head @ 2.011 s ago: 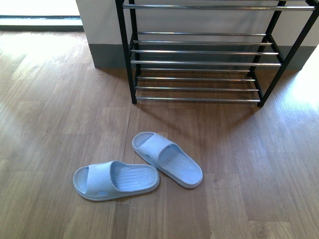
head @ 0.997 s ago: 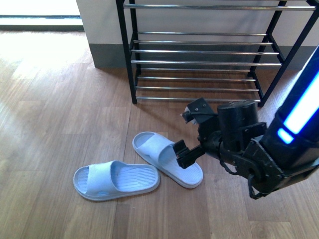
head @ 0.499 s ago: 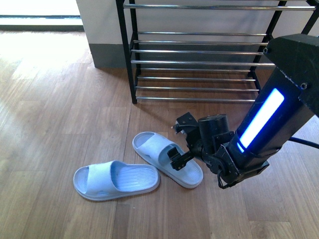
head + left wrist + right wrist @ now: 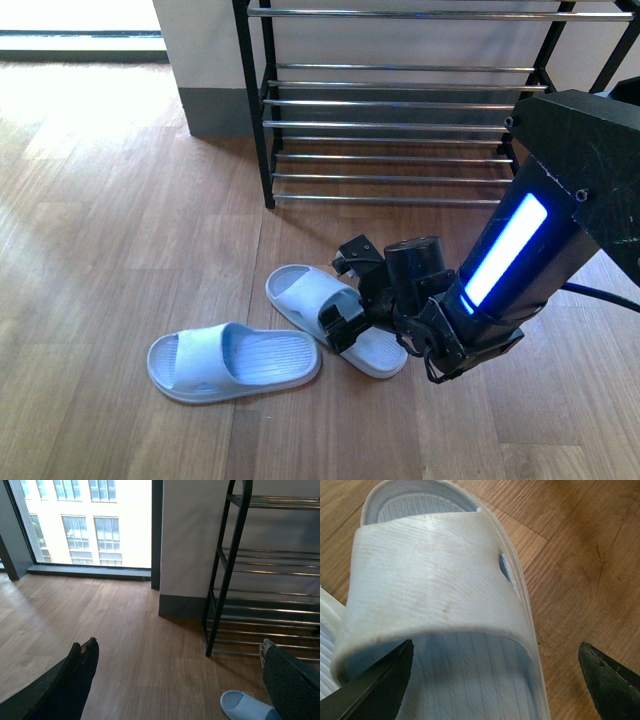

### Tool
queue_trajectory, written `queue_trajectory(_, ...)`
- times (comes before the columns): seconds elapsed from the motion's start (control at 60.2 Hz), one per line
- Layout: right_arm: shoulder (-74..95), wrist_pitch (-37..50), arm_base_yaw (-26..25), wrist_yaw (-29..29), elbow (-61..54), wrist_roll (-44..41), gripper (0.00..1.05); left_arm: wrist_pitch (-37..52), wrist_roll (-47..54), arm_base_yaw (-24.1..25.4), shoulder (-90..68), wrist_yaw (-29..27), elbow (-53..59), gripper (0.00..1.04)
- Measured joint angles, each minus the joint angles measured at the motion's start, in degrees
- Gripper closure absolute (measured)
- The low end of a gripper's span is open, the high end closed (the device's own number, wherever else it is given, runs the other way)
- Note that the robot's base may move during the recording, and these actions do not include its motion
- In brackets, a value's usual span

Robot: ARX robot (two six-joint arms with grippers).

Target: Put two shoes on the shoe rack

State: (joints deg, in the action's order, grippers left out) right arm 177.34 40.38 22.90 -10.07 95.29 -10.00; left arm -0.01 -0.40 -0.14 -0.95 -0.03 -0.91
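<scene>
Two pale blue slides lie on the wooden floor in front of the shoe rack [image 4: 400,105]. The left slide [image 4: 232,360] lies crosswise, apart from both arms. My right gripper [image 4: 343,290] is open and low over the right slide [image 4: 305,290], one finger on each side of its strap. In the right wrist view the strap [image 4: 435,575] fills the frame, and the right gripper [image 4: 495,680] stands wide around the slide's footbed. My left gripper [image 4: 180,680] is open above bare floor, with a slide's toe [image 4: 245,706] and the rack [image 4: 235,570] ahead of it.
The rack's black frame and chrome rods stand against a pale wall with a grey baseboard [image 4: 215,110]. A large window [image 4: 85,520] lies beyond the wall's left corner. Wooden floor stretches to the left of the slides.
The right arm came in from the right and dropped toward the right slide; its open fingers now straddle the strap. Neither slide has moved.
</scene>
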Motion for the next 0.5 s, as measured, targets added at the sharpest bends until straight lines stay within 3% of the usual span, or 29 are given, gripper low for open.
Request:
queue_trajectory(0.116, 1.3, -1.0, 0.2, 1.6, 3.2, 0.7, 0.23, 0.0, 0.0, 0.0, 0.0, 0.0, 0.0, 0.09)
queue_trajectory(0.183, 2.4, -1.9, 0.2, 2.8, 5.7, 1.6, 0.37, 0.0, 0.0, 0.0, 0.0, 0.0, 0.0, 0.09)
queue_trajectory(0.332, 3.0, -2.3, -0.1, 3.0, 7.0, 2.9, 0.72, 0.0, 0.0, 0.0, 0.0, 0.0, 0.0, 0.09)
queue_trajectory(0.349, 2.3, -1.3, -0.4, 3.4, 5.4, 3.6, 0.86, 0.0, 0.0, 0.0, 0.0, 0.0, 0.0, 0.09)
queue_trajectory(0.415, -0.2, 1.1, -1.0, 4.5, 0.4, 4.8, 1.02, 0.0, 0.0, 0.0, 0.0, 0.0, 0.0, 0.09)
queue_trajectory(0.499, -7.0, 5.8, -2.4, 8.0, -9.6, 6.8, 1.03, 0.0, 0.0, 0.0, 0.0, 0.0, 0.0, 0.09)
